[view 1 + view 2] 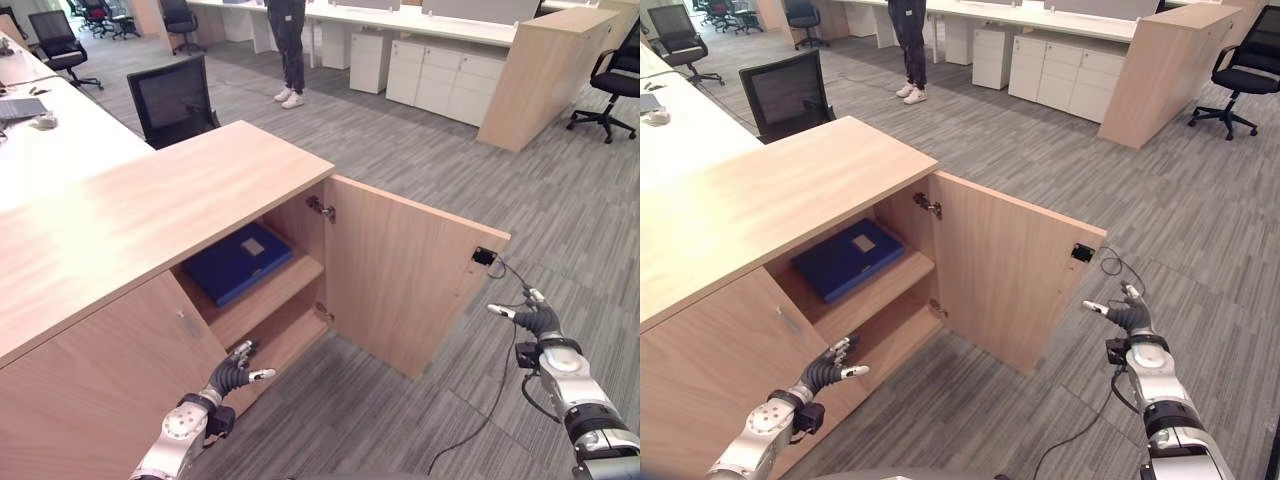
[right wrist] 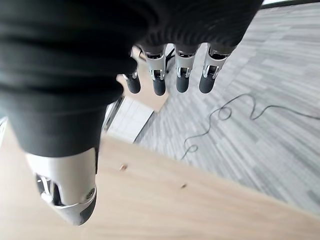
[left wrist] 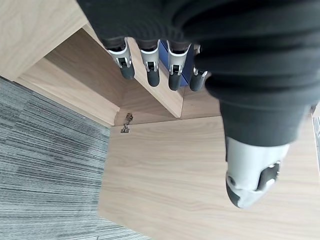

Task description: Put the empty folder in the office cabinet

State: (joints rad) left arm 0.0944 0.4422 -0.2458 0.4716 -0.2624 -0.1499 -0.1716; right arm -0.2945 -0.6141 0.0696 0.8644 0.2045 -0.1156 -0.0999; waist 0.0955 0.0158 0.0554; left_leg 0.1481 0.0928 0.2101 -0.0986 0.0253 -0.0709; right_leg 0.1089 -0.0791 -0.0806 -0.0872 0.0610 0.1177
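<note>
The light-wood office cabinet (image 1: 150,220) is standing with its right-hand door (image 1: 400,275) swung wide open. The flat blue plastic folder (image 1: 237,262) is lying on the upper shelf (image 1: 270,292) inside the cabinet, its pale label facing up and its whole length resting within the shelf edge. Neither hand is touching it.

The left hand (image 1: 236,372) is hovering in front of the cabinet, below the upper shelf and level with the lower compartment; its fingers (image 3: 150,67) are extending straight and loosely spread, holding nothing. The right hand (image 1: 530,315) is hovering beyond the outer edge of the open door, close to it but apart; its fingers (image 2: 182,72) are likewise relaxed and empty.

Judged from this arrangement, the placement step is complete: the folder is sitting inside the cabinet. What appears to be remaining is closing the door, for which the right hand is the better placed.

A person (image 1: 288,50) is standing well behind the cabinet, near the white desks (image 1: 400,25).
</note>
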